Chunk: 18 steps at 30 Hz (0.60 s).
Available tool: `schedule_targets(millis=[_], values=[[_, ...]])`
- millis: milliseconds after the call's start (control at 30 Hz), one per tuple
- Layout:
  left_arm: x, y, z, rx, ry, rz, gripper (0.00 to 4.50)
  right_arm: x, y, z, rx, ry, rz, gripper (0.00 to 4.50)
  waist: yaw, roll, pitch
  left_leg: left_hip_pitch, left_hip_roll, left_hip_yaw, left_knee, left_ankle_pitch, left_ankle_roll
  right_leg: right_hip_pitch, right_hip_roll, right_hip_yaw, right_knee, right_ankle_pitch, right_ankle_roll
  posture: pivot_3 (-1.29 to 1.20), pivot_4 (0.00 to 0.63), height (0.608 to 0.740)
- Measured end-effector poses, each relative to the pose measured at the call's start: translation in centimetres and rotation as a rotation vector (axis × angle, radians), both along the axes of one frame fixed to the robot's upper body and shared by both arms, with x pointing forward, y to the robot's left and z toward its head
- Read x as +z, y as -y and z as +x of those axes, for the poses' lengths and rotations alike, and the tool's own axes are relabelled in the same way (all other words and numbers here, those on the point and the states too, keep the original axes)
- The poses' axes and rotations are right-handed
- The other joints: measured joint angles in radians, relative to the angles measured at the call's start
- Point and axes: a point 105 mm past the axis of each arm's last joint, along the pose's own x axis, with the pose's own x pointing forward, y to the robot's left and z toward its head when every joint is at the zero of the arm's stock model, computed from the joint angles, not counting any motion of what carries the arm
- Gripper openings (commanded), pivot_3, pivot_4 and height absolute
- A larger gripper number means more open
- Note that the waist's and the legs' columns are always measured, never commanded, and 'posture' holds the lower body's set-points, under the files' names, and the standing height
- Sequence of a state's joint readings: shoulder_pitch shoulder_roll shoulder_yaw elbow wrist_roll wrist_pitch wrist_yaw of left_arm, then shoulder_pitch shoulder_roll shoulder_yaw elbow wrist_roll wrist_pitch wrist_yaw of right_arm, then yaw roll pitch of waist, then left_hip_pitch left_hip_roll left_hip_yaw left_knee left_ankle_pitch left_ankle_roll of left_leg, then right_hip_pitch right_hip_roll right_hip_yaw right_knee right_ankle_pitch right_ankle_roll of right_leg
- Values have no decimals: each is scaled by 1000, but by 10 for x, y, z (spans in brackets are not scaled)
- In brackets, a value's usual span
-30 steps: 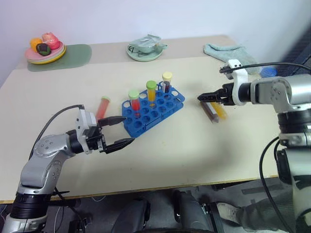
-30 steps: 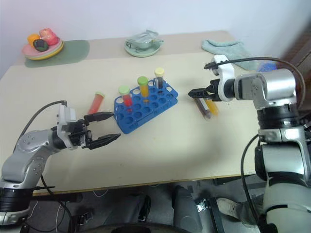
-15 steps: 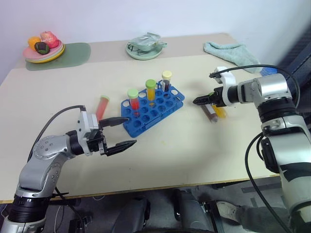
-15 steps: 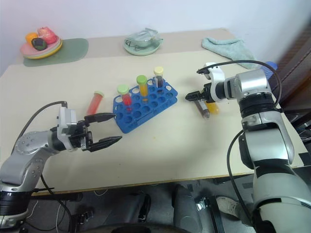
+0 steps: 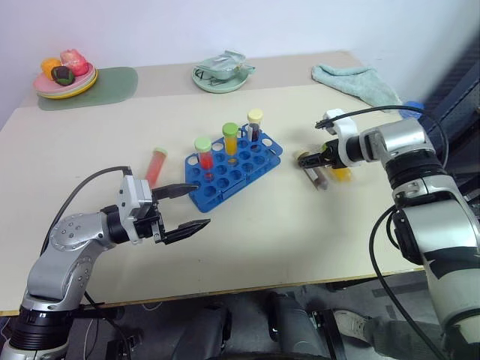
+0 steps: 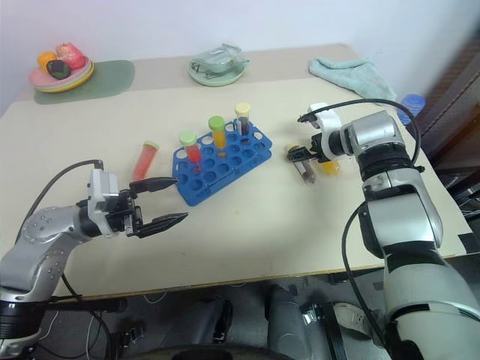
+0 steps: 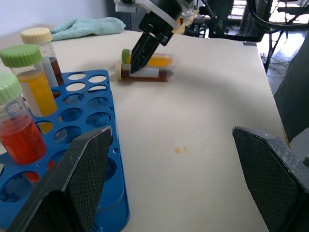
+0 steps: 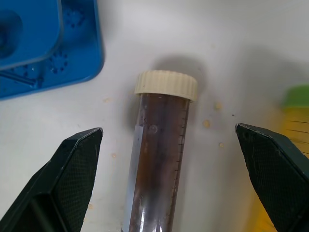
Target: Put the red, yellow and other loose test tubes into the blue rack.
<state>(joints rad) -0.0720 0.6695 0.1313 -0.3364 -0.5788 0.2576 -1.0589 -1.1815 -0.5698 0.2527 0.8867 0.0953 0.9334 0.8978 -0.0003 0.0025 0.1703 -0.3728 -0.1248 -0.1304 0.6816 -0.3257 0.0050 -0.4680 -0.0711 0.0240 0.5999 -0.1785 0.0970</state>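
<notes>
The blue rack [image 5: 225, 184] stands mid-table with three capped tubes upright in it. To its left a loose red tube [image 5: 157, 163] lies on the table. To its right lie a dark brown tube with a pale cap [image 5: 316, 175] and a yellow tube with a green cap [image 5: 340, 173], side by side. My right gripper [image 5: 310, 156] points down over the brown tube's cap end. It is open, and the right wrist view shows the brown tube [image 8: 159, 159] between its fingers, untouched. My left gripper [image 5: 201, 205] hovers open and empty near the rack's front left corner.
At the back of the table are a plate of toy food [image 5: 64, 75] on a green mat [image 5: 112, 81], a pale green dish [image 5: 221, 75] and a teal cloth [image 5: 356, 79]. A small blue object [image 5: 411, 109] lies near the right edge.
My right gripper has come down and a little forward over the brown tube, staying open. The left gripper has kept still. The head view has shifted slightly.
</notes>
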Motion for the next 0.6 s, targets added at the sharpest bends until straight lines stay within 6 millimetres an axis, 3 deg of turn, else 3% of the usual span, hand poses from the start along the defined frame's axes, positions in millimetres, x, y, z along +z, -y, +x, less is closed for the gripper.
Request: schedule_targets(millis=[167, 267, 333, 467, 533, 600], values=[[0, 0, 0, -1, 0, 0, 4102, -2, -5, 1, 21, 5, -16, 4488, -11, 0, 0, 0, 0, 0, 0, 0, 0, 0, 0, 0, 0, 0, 0, 0, 150, 740], [0, 0, 0, -2, 1, -2, 4102, -2, -8, 2, 30, 12, -29, 3663, -14, 0, 0, 0, 0, 0, 0, 0, 0, 0, 0, 0, 1, 0, 0, 0, 150, 740], [0, 1, 0, -2, 2, -2, 4102, -3, -9, 3, 34, 15, -38, 2723, -16, 0, 0, 0, 0, 0, 0, 1, -1, -1, 0, 0, 2, 0, 0, 0, 150, 740], [0, 1, 0, -2, 2, -2, 4102, -4, -13, 4, 52, 27, -50, 2723, -15, 0, 0, 0, 0, 0, 0, 1, -2, -1, 0, 0, 3, 1, -1, 0, 150, 740], [0, 1, 0, -1, 2, -3, 4102, -4, -15, 5, 56, 28, -55, 2269, -15, 0, 0, 0, 0, 0, 0, 1, -2, -1, 0, 0, 3, 1, -1, 0, 150, 740], [0, 1, 0, 0, 2, -3, 4102, -5, -16, 5, 63, 34, -61, 1497, -15, 0, 0, 0, 0, 0, 0, 1, -2, -1, 0, 0, 3, 1, -1, 0, 150, 740]])
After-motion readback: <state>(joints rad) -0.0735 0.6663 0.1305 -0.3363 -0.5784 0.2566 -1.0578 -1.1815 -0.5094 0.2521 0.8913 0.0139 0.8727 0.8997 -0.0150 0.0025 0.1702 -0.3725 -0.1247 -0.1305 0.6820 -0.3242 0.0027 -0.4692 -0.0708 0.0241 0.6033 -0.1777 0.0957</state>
